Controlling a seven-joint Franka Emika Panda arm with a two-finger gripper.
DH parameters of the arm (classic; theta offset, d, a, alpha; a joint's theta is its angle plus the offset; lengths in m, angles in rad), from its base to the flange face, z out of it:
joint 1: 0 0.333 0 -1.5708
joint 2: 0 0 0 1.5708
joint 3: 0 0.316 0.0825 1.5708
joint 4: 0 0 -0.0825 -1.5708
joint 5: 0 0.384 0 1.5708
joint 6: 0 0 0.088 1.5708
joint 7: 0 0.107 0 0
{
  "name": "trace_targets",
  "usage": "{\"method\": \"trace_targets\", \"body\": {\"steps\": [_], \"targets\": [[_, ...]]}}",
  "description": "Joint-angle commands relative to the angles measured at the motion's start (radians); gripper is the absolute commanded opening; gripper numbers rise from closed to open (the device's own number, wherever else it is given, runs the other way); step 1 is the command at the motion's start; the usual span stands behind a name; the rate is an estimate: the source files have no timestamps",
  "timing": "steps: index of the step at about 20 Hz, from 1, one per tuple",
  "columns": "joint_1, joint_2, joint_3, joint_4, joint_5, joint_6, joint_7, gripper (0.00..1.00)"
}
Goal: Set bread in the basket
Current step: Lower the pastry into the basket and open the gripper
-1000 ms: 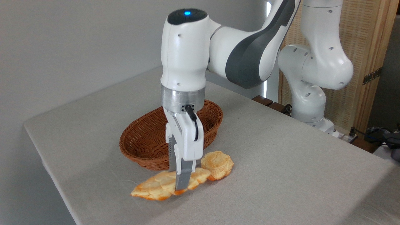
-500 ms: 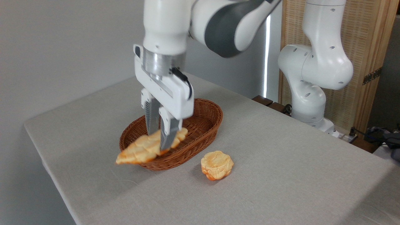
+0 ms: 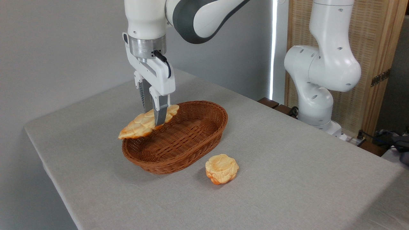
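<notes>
Your gripper [image 3: 154, 119] is pinched shut on the bread [image 3: 144, 124], a long, flat, leaf-shaped loaf with a golden-orange edge and a pale, bumpy braided top, held in the air and tilted down to the left over the basket's left rim. The basket [image 3: 191, 148] is an oval of brown woven wicker, shallow with flared sides, sitting on the grey cloth-textured table [image 3: 287, 166]. A small round bun [image 3: 221, 168] with the same knobbly crust lies just in front of the basket.
</notes>
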Motion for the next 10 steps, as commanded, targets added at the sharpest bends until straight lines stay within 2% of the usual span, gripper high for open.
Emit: {"method": "trace_targets", "body": {"steps": [1, 2, 3, 9, 10], "targets": [[0.005, 0.003, 0.002, 0.007, -0.009, -0.037, -0.003, 0.85], [0.005, 0.005, 0.002, 0.007, -0.007, -0.037, -0.003, 0.95], [0.005, 0.005, 0.002, 0.007, -0.006, -0.037, -0.002, 1.0], [0.008, 0.008, 0.003, 0.005, -0.001, -0.037, 0.01, 1.0], [0.008, 0.008, 0.003, 0.004, 0.012, -0.037, 0.01, 1.0]]}}
